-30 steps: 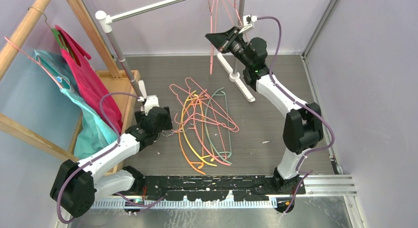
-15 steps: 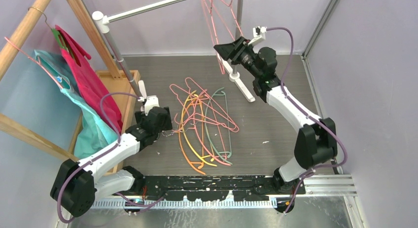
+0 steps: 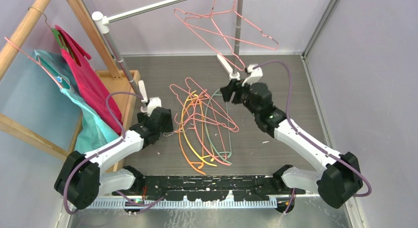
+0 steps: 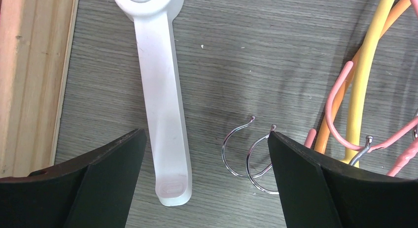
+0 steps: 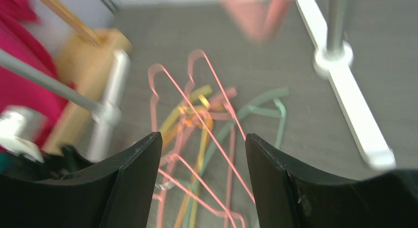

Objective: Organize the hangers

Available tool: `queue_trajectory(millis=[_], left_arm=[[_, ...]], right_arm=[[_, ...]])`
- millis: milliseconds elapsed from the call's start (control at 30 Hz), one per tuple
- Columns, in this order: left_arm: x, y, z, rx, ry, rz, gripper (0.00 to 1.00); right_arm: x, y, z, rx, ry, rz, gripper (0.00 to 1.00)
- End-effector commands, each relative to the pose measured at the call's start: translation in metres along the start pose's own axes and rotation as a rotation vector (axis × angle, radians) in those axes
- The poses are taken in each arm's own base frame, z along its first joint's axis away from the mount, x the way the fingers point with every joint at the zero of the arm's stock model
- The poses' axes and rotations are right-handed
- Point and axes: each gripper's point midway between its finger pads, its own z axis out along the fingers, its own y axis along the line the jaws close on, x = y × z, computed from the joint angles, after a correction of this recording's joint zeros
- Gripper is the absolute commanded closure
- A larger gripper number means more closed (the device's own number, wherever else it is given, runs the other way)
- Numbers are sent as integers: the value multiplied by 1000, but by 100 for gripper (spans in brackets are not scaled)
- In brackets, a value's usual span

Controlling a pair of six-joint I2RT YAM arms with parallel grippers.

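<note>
Pink hangers (image 3: 215, 8) are hanging by their hooks toward the far end of the rail (image 3: 148, 8). They are swinging wide and splayed. A second ago they were hanging bunched and near vertical, with the right pincer clenched up beside them.

The right pincer (image 3: 229, 92) has since come down off the rail and is hovering low in front of it. In its wrist view the jaws are standing apart with nothing between them.

Reading: a hanger is looking freshly let go on the rail, so that delivery is probably done and this arm is likely heading back for another.

The loose pile of hangers (image 3: 204, 124) (pink, orange, yellow and pale green, all tangled) is lying on the tabletop (image 3: 286, 80) below and in front of the rail, between its two posts. The bulk of the job is therefore still waiting there, and the tangle is likely making single picks awkward.

The left pincer (image 3: 157, 120) is sitting low just beside the white foot (image 4: 162, 114) of the rail's left post. Its jaws are spread and empty. Two metal hooks (image 4: 246, 154) from the pile are lying right by one of its fingers.

Container: a wooden tray (image 3: 129, 80) is standing to the left of the rail's left post. Magenta and teal garments (image 3: 84, 80) are hanging over most of it. The visible corner is showing bare wood and the rest is hidden. No bare hanger is showing in it.
</note>
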Motion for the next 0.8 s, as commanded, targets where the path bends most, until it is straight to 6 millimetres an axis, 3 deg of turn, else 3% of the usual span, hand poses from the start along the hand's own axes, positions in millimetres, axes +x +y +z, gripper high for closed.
queue_trajectory(millis=[0,167,367,567,767], left_arm=[[-25,-8,-1,12,-62,-50,2],[-25,-9,0,12,-59,-51,2],[-25,-9,-1,14,-61,-55,2],[-25,-8,-2,17,-62,-58,2],[-26,-7,-5,20,-68,-60,2]], right_arm=[[67,-44,-21,211,137,-163,31],[117,-33,-25,163,250,-185,33],[167,-10,-9,77,399,-328,36],[191,1,16,-1,478,-400,43],[205,0,22,-28,511,-444,47]])
